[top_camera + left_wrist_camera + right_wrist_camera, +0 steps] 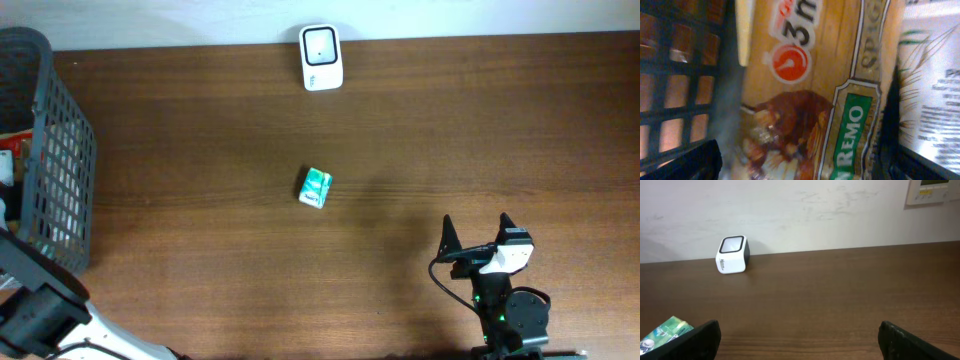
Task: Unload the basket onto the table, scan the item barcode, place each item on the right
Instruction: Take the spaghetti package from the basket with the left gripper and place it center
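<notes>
- Green packet (pixel 314 187) lay on the counter (pixel 200 150), ahead-left of the right tool (pixel 477 226), long axis roughly toward the scanner (pixel 321 57).
- Both were spread, the left tool (pixel 800 152) close over a pasta bag (pixel 805 95) in the basket (pixel 60 150).

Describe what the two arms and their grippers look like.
Right arm: black body, a white housing behind the gripper, a looping black cable, small green lights. Right gripper: two black pointed fingers. Left arm: black blocks joined by a white link. Left gripper: black fingers.
</notes>
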`<state>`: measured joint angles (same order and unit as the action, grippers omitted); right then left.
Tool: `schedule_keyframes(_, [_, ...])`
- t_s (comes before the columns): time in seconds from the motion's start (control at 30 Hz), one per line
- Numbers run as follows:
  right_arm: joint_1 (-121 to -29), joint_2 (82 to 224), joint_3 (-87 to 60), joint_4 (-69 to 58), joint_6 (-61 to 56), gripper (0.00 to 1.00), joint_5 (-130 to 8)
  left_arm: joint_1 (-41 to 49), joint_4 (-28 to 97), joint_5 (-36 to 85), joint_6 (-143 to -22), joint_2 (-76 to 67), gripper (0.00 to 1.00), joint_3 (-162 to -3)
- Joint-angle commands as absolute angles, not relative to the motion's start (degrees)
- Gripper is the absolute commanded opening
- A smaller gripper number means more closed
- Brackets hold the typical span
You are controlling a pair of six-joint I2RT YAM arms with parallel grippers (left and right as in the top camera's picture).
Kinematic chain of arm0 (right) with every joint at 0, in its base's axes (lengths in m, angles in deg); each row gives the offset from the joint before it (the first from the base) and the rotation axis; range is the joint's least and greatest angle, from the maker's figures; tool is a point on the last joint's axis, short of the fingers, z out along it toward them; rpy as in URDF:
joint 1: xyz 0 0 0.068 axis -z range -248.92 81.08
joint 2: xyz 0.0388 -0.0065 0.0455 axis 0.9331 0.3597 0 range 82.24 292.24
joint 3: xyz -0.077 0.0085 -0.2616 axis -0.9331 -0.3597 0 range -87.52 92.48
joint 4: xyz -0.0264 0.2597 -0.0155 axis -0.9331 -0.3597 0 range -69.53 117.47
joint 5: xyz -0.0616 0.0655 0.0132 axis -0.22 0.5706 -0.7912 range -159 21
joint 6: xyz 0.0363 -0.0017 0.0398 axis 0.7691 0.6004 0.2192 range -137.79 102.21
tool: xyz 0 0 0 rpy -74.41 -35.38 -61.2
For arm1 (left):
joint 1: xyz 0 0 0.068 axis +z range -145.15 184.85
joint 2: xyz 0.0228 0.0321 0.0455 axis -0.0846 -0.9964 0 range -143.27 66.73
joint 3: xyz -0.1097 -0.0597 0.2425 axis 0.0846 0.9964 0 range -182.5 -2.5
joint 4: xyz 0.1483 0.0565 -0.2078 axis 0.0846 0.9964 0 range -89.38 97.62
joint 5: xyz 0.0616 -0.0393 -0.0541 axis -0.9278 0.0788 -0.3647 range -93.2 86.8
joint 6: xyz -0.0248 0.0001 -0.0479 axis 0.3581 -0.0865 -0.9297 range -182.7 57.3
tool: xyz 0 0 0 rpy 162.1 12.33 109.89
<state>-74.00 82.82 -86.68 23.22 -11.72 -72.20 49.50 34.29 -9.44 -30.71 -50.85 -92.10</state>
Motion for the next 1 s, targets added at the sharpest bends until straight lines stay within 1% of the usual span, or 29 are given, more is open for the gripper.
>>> schedule_keyframes(0.0, [-74.4, 82.4, -87.2, 23.2, -11.6, 0.99, -72.5, 49.9, 34.1, -9.0, -29.6, -53.2, 0.68, -91.5])
schedule_keyframes(0.07, [-74.4, 82.4, -87.2, 23.2, -11.6, 0.99, -72.5, 49.9, 34.1, -9.0, -29.6, -53.2, 0.17, -91.5])
schedule_keyframes(0.1, [-74.4, 82.4, -87.2, 23.2, -11.6, 0.99, -72.5, 49.9, 34.1, -9.0, -29.7, -53.1, 0.00, -91.5])
schedule_keyframes(0.17, [-74.4, 82.4, -87.2, 23.2, -11.6, 0.99, -72.5, 49.8, 34.4, -9.0, -29.7, -52.2, 0.00, -91.5])
schedule_keyframes(0.27, [-74.4, 82.4, -87.2, 23.2, -11.6, 0.98, -72.5, 49.5, 32.2, -8.9, -32.8, -43.7, 0.00, -92.1])
schedule_keyframes(0.33, [-74.4, 82.4, -87.2, 23.2, -11.6, 0.99, -72.5, 49.4, 27.4, -5.8, -39.1, -33.3, 0.00, -94.5])
schedule_keyframes(0.37, [-74.4, 82.4, -87.2, 23.2, -11.6, 0.99, -72.5, 49.3, 25.9, -4.7, -39.7, -31.0, 0.00, -94.6])
schedule_keyframes(0.4, [-74.4, 82.4, -87.2, 23.2, -11.6, 0.99, -72.5, 48.8, 21.5, -4.0, -42.2, -24.6, 0.00, -94.6])
schedule_keyframes(0.47, [-74.4, 82.4, -87.2, 23.2, -11.6, 0.99, -72.5, 47.8, 16.4, -4.0, -45.3, -17.6, 0.00, -94.6])
schedule_keyframes(0.5, [-74.4, 82.4, -87.2, 23.2, -11.6, 0.99, -72.5, 46.4, 15.8, -4.0, -47.3, -14.0, 0.00, -94.6])
schedule_keyframes(0.53, [-74.4, 82.4, -87.2, 23.2, -11.6, 0.99, -72.5, 44.1, 15.7, -3.7, -50.7, -10.7, 0.00, -94.6])
schedule_keyframes(0.57, [-74.4, 82.4, -87.2, 23.2, -11.6, 0.99, -72.5, 40.0, 16.6, -1.2, -51.6, -7.1, 0.00, -94.6])
schedule_keyframes(0.6, [-74.4, 82.4, -87.2, 23.2, -11.6, 0.99, -72.5, 34.3, 19.1, 1.3, -52.0, -4.0, 0.00, -94.6])
schedule_keyframes(0.63, [-74.4, 82.4, -87.2, 23.2, -11.6, 0.99, -72.5, 25.9, 25.3, 2.0, -56.9, -2.0, 0.00, -94.6])
schedule_keyframes(0.73, [-74.4, 82.4, -87.2, 23.2, -11.6, 0.99, -72.5, 7.8, 40.1, 1.9, -65.7, -6.4, 0.00, -93.7])
schedule_keyframes(0.8, [-74.4, 82.4, -87.2, 23.2, -11.6, 0.99, -72.5, -0.3, 44.9, 2.0, -72.2, -14.0, 0.00, -91.2])
schedule_keyframes(0.87, [-74.4, 82.4, -87.2, 23.2, -11.6, 0.99, -72.5, -6.9, 47.4, 2.0, -77.2, -25.4, 0.00, -87.6])
schedule_keyframes(0.97, [-74.4, 82.4, -87.2, 23.2, -11.6, 0.99, -72.5, -10.6, 48.3, 2.1, -85.8, -36.4, 0.00, -86.7])
